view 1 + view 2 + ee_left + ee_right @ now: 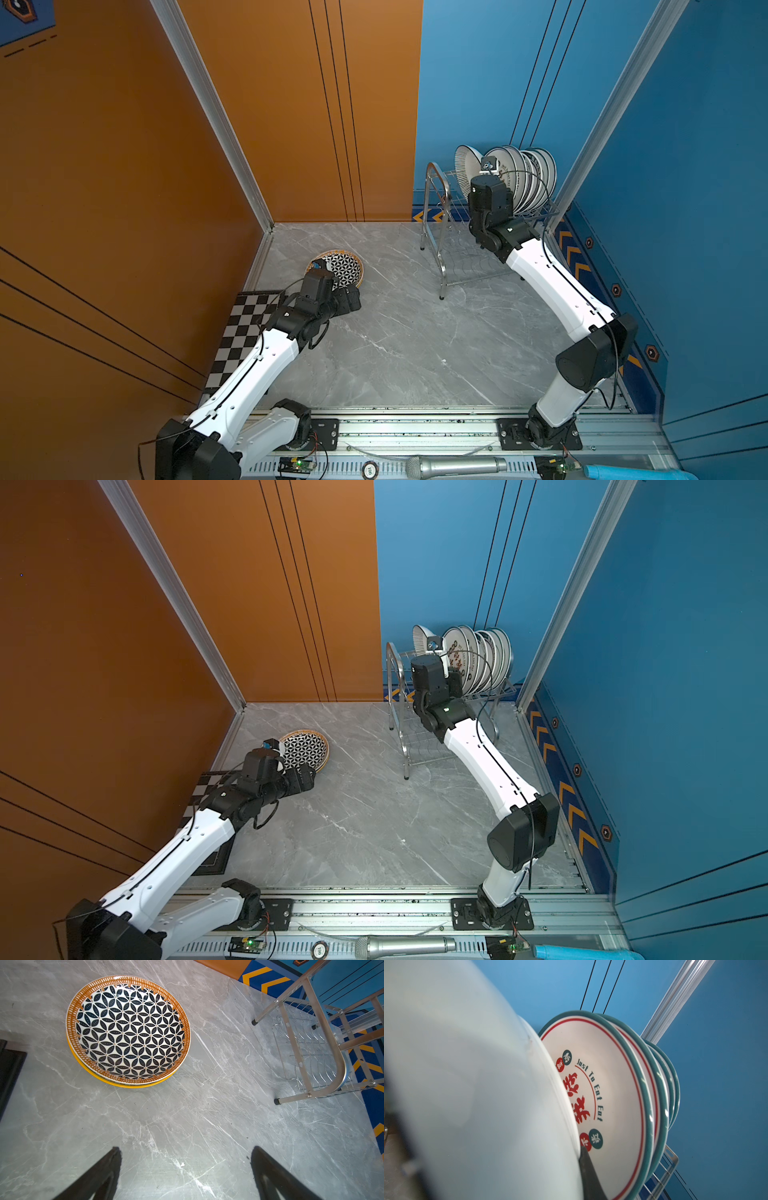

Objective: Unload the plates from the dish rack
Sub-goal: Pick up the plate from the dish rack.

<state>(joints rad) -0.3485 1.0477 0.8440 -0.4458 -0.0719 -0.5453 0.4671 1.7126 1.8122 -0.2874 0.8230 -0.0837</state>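
Observation:
The dish rack (436, 195) (397, 675) stands at the back right, with several white plates (536, 178) (490, 654) on edge in its upper tier. A finely striped plate (464, 166) leans apart at the row's left end. My right gripper (498, 183) (454, 674) is shut on the rim of a white plate (467, 1064), one finger (588, 1174) against its edge. Behind that is a plate with red characters (612, 1088). My left gripper (186, 1151) (352, 297) is open over bare table, beside two stacked plates (128, 1030) (347, 266) lying flat.
A chequered board (245, 332) lies at the table's left edge under my left arm. The rack's lower shelf (307, 1051) holds nothing. Orange and blue walls close in behind and beside the rack. A microphone (457, 465) lies on the front rail.

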